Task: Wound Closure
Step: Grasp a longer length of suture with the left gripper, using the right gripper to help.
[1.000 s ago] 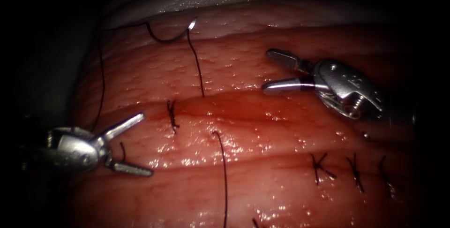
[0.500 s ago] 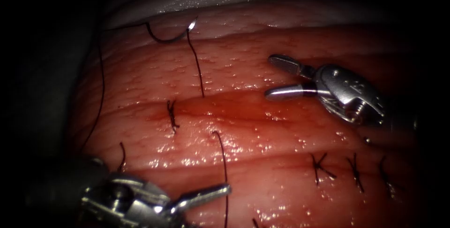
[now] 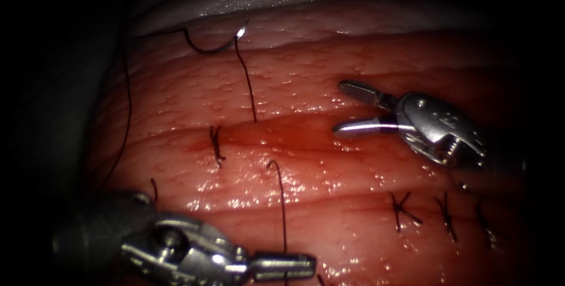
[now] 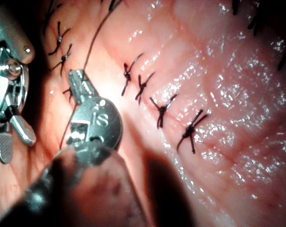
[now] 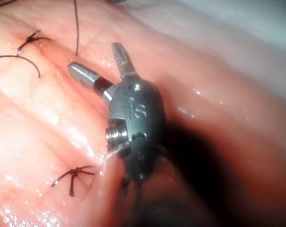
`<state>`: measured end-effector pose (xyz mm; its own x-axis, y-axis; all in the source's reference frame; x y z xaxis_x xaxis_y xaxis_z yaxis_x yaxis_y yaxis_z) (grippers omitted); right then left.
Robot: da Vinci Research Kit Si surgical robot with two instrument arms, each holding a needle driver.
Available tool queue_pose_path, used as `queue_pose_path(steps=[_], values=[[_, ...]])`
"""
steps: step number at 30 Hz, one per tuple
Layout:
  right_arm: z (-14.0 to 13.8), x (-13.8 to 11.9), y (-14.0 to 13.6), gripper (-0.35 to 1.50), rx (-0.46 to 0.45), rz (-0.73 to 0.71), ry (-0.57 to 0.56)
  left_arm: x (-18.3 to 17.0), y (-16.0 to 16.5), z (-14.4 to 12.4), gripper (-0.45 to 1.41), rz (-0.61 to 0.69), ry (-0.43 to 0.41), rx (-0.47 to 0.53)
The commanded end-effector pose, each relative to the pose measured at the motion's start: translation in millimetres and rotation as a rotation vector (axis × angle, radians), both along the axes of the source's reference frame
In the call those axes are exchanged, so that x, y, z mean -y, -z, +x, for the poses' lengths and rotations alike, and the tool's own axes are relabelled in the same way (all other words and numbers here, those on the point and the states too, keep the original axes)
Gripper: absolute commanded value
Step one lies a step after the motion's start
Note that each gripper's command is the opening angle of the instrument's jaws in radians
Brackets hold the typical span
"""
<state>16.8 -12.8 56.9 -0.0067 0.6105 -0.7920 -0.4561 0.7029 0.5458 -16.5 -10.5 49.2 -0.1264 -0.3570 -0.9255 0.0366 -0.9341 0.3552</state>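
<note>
Glossy red-pink tissue, dark thread, silver needle

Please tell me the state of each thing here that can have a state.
Left claw: shut on the thread.
Right claw: open, holding nothing.
Needle: lying free on the tissue, not driven in.
Cut: partly stitched, wet with red fluid.
Stitches: tied.

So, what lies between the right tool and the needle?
In the endoscope view, only bare tissue lies between the open, empty right tool and the needle.
</note>
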Motion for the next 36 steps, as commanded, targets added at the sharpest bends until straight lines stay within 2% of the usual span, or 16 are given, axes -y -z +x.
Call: queue_pose_path(steps=[1,3,10,17,19,23,24,31,33,34,36], values=[[1.0,0.5,0.5,1.1,-0.005,-0.028,0.046,-0.5,-0.8,-0.5,-0.45,0.006,0.002,0.001],[1.4,1.0,1.5,1.06,-0.001,-0.079,0.088,-1.6,-1.1,-0.2,-0.45,0.016,0.003,0.003],[3.9,1.9,4.3,1.16,0.035,-0.258,0.167,-5.1,-2.0,0.4,-0.45,0.04,-0.003,0.022],[6.9,1.5,5.1,1.11,0.122,-0.465,0.194,-6.9,-2.6,0.7,-0.45,0.059,-0.008,0.039],[7.8,1.5,5.1,1.18,0.137,-0.506,0.186,-7.2,-2.7,0.8,-0.45,0.079,-0.007,0.042],[9.2,1.4,5.3,1.18,0.124,-0.56,0.163,-7.6,-2.9,0.9,-0.45,0.111,-0.006,0.048],[10.0,1.5,5.5,1.26,0.123,-0.582,0.155,-7.7,-3.0,1.0,-0.45,0.123,-0.005,0.05],[12.3,1.6,5.9,1.28,0.096,-0.625,0.167,-7.7,-3.1,0.9,-0.45,0.136,-0.008,0.047],[12.7,1.6,5.9,1.2,0.091,-0.632,0.169,-7.7,-3.1,0.9,-0.45,0.136,-0.008,0.047],[12.8,1.6,6.0,1.06,0.091,-0.632,0.172,-7.7,-3.1,1.0,-0.45,0.136,-0.011,0.046],[12.6,1.7,6.0,0.04,0.085,-0.627,0.203,-7.7,-3.1,1.0,-0.45,0.136,-0.011,0.046]])
